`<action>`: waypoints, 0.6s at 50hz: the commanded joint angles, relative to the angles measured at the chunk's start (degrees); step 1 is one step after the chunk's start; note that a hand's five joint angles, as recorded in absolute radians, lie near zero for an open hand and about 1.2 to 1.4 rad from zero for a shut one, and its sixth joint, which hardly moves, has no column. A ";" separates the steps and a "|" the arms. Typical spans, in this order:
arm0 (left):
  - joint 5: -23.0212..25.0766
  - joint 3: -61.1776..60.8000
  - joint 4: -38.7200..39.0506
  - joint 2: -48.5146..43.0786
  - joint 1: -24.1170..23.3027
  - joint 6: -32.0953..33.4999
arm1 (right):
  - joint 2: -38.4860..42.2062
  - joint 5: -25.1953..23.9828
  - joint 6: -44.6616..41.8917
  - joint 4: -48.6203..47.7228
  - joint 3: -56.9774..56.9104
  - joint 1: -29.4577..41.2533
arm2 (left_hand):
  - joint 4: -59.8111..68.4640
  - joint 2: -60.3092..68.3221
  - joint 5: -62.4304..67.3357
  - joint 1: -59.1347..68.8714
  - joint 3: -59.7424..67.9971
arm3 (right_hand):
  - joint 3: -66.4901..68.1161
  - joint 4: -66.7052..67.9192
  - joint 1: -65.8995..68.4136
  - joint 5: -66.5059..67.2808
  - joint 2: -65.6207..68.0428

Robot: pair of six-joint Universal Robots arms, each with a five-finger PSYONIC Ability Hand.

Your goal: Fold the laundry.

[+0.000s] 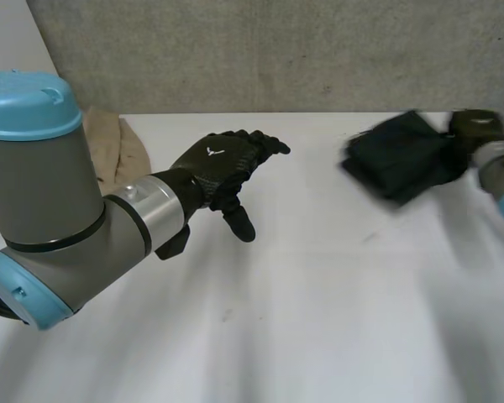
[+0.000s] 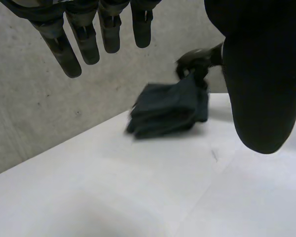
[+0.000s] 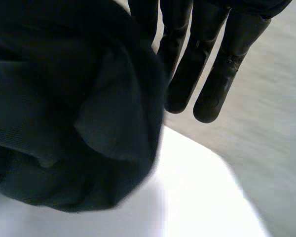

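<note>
A dark folded cloth (image 1: 399, 155) is at the table's far right, bunched and tilted. My right hand (image 1: 475, 130) grips its right edge. In the left wrist view the right hand (image 2: 197, 59) pinches the dark cloth (image 2: 167, 108) at its upper corner. In the right wrist view the dark cloth (image 3: 64, 123) bulges beside the palm, and the fingers (image 3: 222, 74) reach straight past it. My left hand (image 1: 214, 168) hovers over the table's middle left, open, with its fingers (image 2: 84, 34) spread and holding nothing.
A beige cloth (image 1: 109, 147) lies crumpled at the far left behind my left arm. The white table (image 1: 319, 319) ends at a grey concrete wall (image 1: 277, 50) at the back.
</note>
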 commanded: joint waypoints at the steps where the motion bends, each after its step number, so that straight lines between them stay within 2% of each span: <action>1: 0.00 0.00 0.01 -0.36 -0.01 -0.01 | 2.49 4.18 -4.99 -1.51 -1.44 -8.95 | -0.15 -0.12 -1.38 0.56 -0.54 | 12.98 11.92 28.02 18.68 14.27; 8: 0.00 -0.09 0.10 -0.62 -0.01 -0.01 | 2.66 -0.21 -5.35 -1.86 -1.35 -12.91 | -0.15 -0.12 -1.38 0.56 -0.54 | 12.98 11.92 28.02 18.68 14.27; 22: -0.09 -0.96 0.10 -0.89 0.17 -0.01 | 3.72 -9.35 -5.53 -2.47 -1.70 -13.97 | -0.15 -0.12 -1.38 0.56 -0.54 | 12.98 11.92 28.02 18.68 14.27; 29: -0.09 -1.23 0.10 -0.80 0.17 -0.01 | 4.68 -9.98 -6.31 -4.67 -1.62 -14.23 | -0.15 -0.12 -1.38 0.56 -0.54 | 12.98 11.92 28.02 18.68 14.27; 30: -0.09 -1.23 0.10 -0.80 0.17 -0.01 | 4.77 -9.63 -6.84 -4.76 -1.62 -14.23 | -0.15 -0.12 -1.38 0.56 -0.54 | 3.54 2.49 18.59 9.25 4.84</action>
